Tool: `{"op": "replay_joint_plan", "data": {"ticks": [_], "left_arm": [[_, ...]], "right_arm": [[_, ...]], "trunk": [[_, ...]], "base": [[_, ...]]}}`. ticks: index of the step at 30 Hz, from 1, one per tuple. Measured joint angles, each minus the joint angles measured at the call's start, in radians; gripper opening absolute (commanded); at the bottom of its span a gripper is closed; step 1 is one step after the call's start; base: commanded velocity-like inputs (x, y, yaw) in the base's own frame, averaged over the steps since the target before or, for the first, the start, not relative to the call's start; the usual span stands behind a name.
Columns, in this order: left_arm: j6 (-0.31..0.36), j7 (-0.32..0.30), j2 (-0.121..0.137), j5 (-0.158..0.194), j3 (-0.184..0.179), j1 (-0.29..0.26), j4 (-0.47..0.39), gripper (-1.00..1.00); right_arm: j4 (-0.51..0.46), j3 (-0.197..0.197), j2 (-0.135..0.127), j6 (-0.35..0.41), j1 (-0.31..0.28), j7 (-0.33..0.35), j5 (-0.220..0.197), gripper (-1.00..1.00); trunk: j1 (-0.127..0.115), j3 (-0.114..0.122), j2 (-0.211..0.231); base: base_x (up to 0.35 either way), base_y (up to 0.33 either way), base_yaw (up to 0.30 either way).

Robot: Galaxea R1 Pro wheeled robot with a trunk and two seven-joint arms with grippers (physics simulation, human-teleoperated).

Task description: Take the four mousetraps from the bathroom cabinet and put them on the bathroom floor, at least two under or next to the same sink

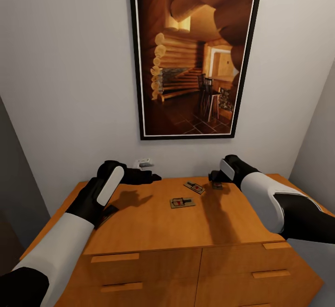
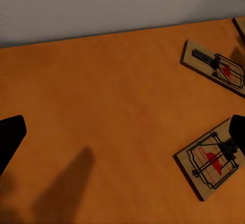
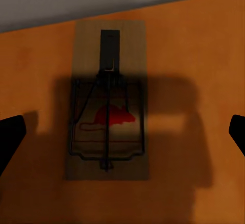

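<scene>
Mousetraps sit on the cabinet (image 1: 153, 232) top, centre of the head frame. One trap (image 1: 182, 202) lies flat mid-top, a second trap (image 1: 194, 187) just behind it toward the wall, slightly right, the two near each other but apart. A third trap (image 1: 217, 185) lies under the right gripper (image 1: 215, 177), centre-right of the frame; in the right wrist view that third trap (image 3: 108, 113) lies flat in shadow between the two dark fingertips (image 3: 10, 137), red mouse print and wire bar visible. Right claw is spread wide and grasps nothing, no contact with the board visible.

Left gripper (image 1: 148, 176) hovers over the back-left of the cabinet top, left of centre in the head frame, close to the wall. Left wrist view: fingertips (image 2: 9, 141) at the frame edges, so released, bare wood between them; two traps at right of that frame, one (image 2: 210, 165) lower right, another (image 2: 217, 67) upper right.

Small white object (image 1: 144, 162) sits against the wall behind the left gripper; can't tell what it is. Framed log-cabin picture (image 1: 195, 53) hangs on the wall above.
</scene>
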Motion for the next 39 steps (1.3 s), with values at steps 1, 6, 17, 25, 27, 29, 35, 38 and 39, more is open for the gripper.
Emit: {"op": "replay_joint_plan", "data": {"ticks": [1, 6, 17, 25, 27, 29, 35, 38, 39], "left_arm": [[0.000, 0.000, 0.000, 0.000, 0.000, 0.000, 0.000, 1.00], [0.000, 0.000, 0.000, 0.000, 0.000, 0.000, 0.000, 1.00], [0.000, 0.000, 0.000, 0.000, 0.000, 0.000, 0.000, 1.00], [0.000, 0.000, 0.000, 0.000, 0.000, 0.000, 0.000, 1.00], [0.000, 0.000, 0.000, 0.000, 0.000, 0.000, 0.001, 1.00], [0.000, 0.000, 0.000, 0.000, 0.000, 0.000, 0.001, 1.00], [0.000, 0.000, 0.000, 0.000, 0.000, 0.000, 0.001, 1.00], [0.000, 0.000, 0.000, 0.000, 0.000, 0.000, 0.000, 1.00], [0.000, 0.000, 0.000, 0.000, 0.000, 0.000, 0.000, 1.00]], "right_arm": [[0.000, 0.000, 0.000, 0.000, 0.000, 0.000, 0.000, 1.00], [0.003, 0.000, -0.003, -0.004, 0.000, 0.002, -0.001, 1.00], [0.006, 0.001, -0.002, -0.018, 0.000, 0.003, -0.001, 1.00], [0.007, 0.001, -0.001, -0.021, 0.000, 0.004, 0.000, 1.00], [0.008, 0.001, -0.001, -0.022, 0.000, 0.004, 0.000, 1.00], [0.010, 0.001, -0.001, -0.023, 0.003, 0.004, 0.000, 1.00], [0.022, 0.001, 0.000, -0.037, 0.008, 0.004, 0.000, 1.00], [0.037, 0.001, 0.001, -0.056, 0.010, 0.004, -0.001, 1.00], [0.043, 0.001, 0.001, -0.063, 0.011, 0.004, -0.001, 1.00]], "trunk": [[0.000, 0.000, 0.000], [0.000, 0.000, 0.000], [0.000, 0.000, 0.000], [0.000, 0.000, 0.000], [0.000, 0.000, 0.000], [0.000, 0.000, 0.000], [0.000, 0.000, 0.000], [0.000, 0.000, 0.000], [0.000, 0.000, 0.000]], "base": [[0.000, 0.000, 0.000], [0.000, 0.000, 0.000], [0.000, 0.000, 0.000], [0.000, 0.000, 0.000], [0.000, 0.000, 0.000], [0.000, 0.000, 0.000], [0.000, 0.000, 0.000], [0.000, 0.000, 0.000], [0.000, 0.000, 0.000]]}}
